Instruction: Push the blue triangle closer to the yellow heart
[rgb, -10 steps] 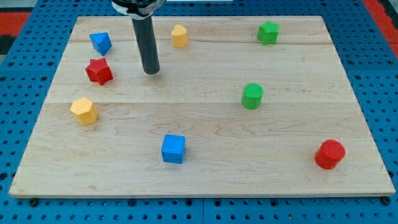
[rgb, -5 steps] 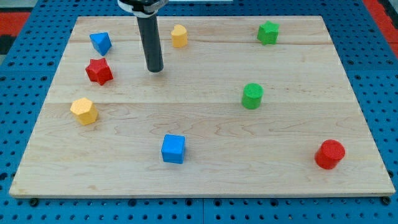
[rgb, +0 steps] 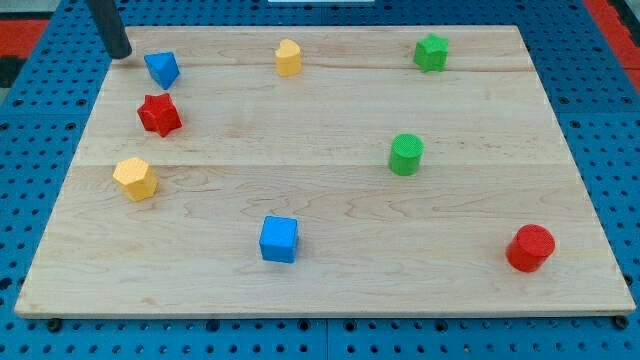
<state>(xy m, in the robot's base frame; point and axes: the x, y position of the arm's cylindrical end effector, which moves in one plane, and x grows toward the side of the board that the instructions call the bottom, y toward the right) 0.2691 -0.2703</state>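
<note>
— At the view's top left, what is seen?
— My tip (rgb: 119, 54) is set just left of the blue triangle (rgb: 161, 69) (apart, no jaws fitted); the yellow heart (rgb: 288, 57) is seen well to its right.

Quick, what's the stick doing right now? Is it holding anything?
My tip: holds nothing, sits just left of the blue triangle, not touching.

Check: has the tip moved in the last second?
Yes. My tip went from between the red star and yellow heart to the view's left, now just left of the blue triangle.
</note>
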